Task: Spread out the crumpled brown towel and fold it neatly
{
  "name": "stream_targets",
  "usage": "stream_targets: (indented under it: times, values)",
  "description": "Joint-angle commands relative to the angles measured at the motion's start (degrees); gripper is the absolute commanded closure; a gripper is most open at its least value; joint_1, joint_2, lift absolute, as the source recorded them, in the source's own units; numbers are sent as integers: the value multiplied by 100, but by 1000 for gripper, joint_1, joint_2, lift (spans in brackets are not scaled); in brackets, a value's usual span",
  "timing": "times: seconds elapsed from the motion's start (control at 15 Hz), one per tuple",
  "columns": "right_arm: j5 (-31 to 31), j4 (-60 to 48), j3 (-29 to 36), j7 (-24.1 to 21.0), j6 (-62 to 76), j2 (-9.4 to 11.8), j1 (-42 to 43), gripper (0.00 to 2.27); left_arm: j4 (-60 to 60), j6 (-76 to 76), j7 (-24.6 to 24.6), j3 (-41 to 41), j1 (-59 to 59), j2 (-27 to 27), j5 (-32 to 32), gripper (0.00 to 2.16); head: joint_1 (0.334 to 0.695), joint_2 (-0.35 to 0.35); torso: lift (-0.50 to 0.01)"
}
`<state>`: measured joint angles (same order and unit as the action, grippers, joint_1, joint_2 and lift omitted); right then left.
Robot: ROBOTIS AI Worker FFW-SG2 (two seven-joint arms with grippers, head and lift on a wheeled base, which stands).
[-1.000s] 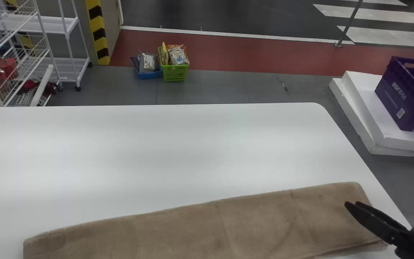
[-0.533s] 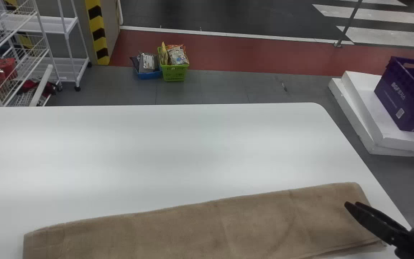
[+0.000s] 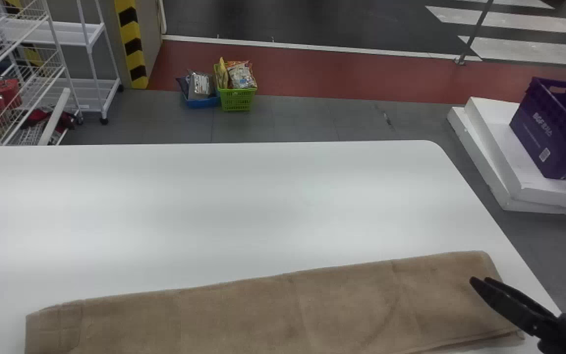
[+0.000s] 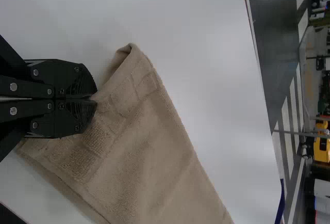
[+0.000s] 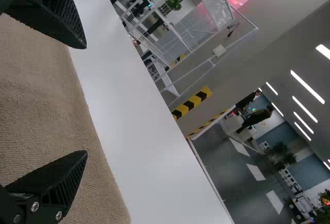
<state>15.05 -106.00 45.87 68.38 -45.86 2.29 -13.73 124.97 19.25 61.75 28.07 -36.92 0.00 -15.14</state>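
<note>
Head view catches the long, folded brown cloth towel (image 3: 263, 309) at six o'clock on the white surface (image 3: 204, 196), nudged toward nine, left gripper (image 4: 96, 99) pinching one end, right gripper (image 5: 86, 99) spread wide at four, likely straightening it before another fold.

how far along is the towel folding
Spreading looks done: the towel lies in a long, fairly flat strip, apparently folded lengthwise. In hand: the left gripper looks closed on one end; the right gripper is open at the other. Likely left: folding the strip shorter, since it spans much of the table.
</note>
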Motion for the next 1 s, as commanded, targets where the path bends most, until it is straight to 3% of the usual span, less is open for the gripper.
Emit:
stream_targets:
  times: [0.0, 0.6, 0.93]
  values:
    - [-2, 1, -8, 0, 2, 0, 2, 76, 238, -136, 83, 93, 9, -15, 37, 1727, 695, -142, -128]
    - [-28, -8, -70, 0, 37, -9, -25, 76, 959, 75, 391, 278, 9, -15, 46, 1727, 695, -167, -128]
    - [-55, -17, -175, 0, 72, -9, -25, 76, 959, 110, 777, 1148, 546, -15, 72, 1727, 695, -91, -128]
